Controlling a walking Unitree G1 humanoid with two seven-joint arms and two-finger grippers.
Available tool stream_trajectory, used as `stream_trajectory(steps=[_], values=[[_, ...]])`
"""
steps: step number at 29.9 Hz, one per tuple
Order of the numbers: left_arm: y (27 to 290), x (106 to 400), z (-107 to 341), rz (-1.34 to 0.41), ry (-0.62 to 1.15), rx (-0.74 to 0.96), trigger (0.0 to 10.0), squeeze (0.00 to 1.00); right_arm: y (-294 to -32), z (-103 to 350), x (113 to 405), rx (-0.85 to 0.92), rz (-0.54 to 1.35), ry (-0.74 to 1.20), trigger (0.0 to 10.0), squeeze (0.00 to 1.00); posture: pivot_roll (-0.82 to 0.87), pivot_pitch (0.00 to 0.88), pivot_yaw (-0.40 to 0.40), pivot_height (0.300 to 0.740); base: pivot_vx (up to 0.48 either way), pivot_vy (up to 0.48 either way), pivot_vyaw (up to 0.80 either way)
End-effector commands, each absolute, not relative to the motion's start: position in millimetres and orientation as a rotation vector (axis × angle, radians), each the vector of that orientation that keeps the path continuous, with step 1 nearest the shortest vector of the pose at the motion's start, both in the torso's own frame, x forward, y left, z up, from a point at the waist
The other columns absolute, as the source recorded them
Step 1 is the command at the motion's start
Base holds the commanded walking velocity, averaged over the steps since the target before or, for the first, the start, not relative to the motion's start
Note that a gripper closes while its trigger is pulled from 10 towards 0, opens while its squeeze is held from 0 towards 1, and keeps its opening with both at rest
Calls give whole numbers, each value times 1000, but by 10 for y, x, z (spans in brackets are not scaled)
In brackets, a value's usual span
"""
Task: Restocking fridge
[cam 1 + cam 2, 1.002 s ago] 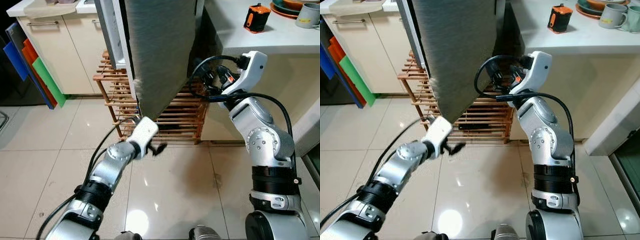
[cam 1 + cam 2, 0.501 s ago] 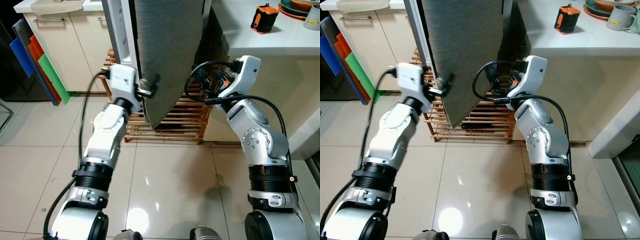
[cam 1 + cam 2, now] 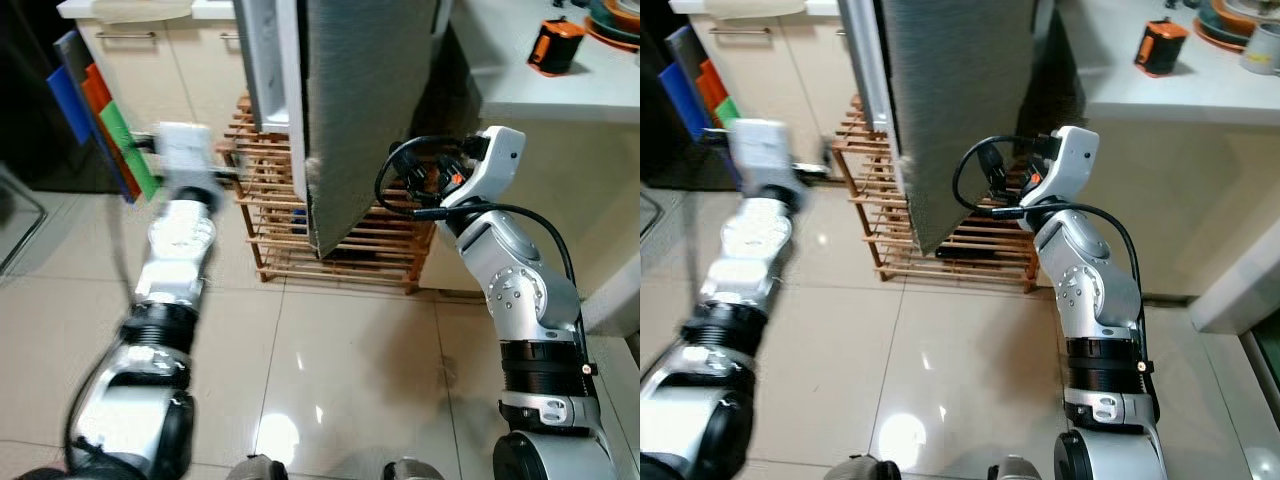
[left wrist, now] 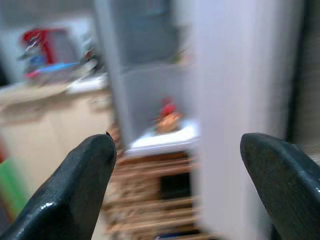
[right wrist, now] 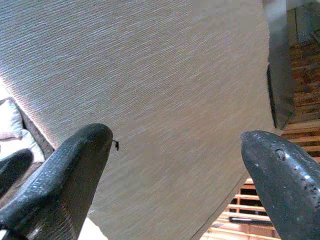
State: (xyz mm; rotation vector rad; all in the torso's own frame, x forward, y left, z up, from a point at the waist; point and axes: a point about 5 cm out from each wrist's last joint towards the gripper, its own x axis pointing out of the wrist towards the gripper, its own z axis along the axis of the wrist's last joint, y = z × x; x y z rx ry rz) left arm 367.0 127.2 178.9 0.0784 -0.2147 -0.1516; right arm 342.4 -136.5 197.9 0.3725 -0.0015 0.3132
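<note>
The fridge door (image 3: 370, 100) stands open: a grey textured panel with a white inner liner (image 3: 265, 60). My left arm is raised and blurred. Its gripper (image 3: 232, 172) is left of the door's inner side, in front of the wooden rack. The left gripper (image 4: 180, 150) is open in its wrist view and looks at the white inside of the fridge, holding a small red item (image 4: 167, 112). My right gripper (image 3: 412, 172) is at the door's right side, among black cables. That gripper (image 5: 177, 145) is open in its wrist view, close to the grey door face (image 5: 165, 75), holding nothing.
A wooden slat rack (image 3: 275, 215) stands on the tiled floor under the door. Coloured boards (image 3: 100, 115) lean against a cream cabinet (image 3: 195, 70) at the left. At the right, a white counter (image 3: 560, 95) carries an orange and black object (image 3: 553, 45) and dishes (image 3: 1240, 30).
My left arm swung up from below the door's corner, past the door edge, and now sits further left by the rack. The camera shifted. The right arm stayed in place.
</note>
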Motion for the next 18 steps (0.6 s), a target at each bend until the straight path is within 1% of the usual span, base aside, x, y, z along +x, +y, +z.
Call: stream_trajectory(steps=[1,3,7,8,10,18], values=[[1272,3642,1868,-160,-266,84,10000,0,-1366,2032,3403,337,318,-34,10000,0,-305,0,59,740,0,0,0],[1289,3632,1909,-145,-290,75,10000,0,-1343,2024,3407,304,320,-34,10000,0,-303,0,58,740,383,0,506],[1361,3646,1968,-106,-308,70,10000,0,-1334,2007,3422,294,317,-28,10000,0,-296,0,57,740,388,281,441],[1405,3647,2009,-84,-323,62,10000,0,-1336,2004,3426,296,317,-27,10000,0,-295,0,56,740,322,356,425],[1411,3643,2024,-82,-330,59,10000,0,-1337,2002,3426,296,317,-26,10000,0,-295,0,56,740,322,356,425],[1345,3599,2056,-105,-359,68,10000,0,-1338,1989,3424,296,315,-24,10000,0,-297,5,58,740,264,401,352]])
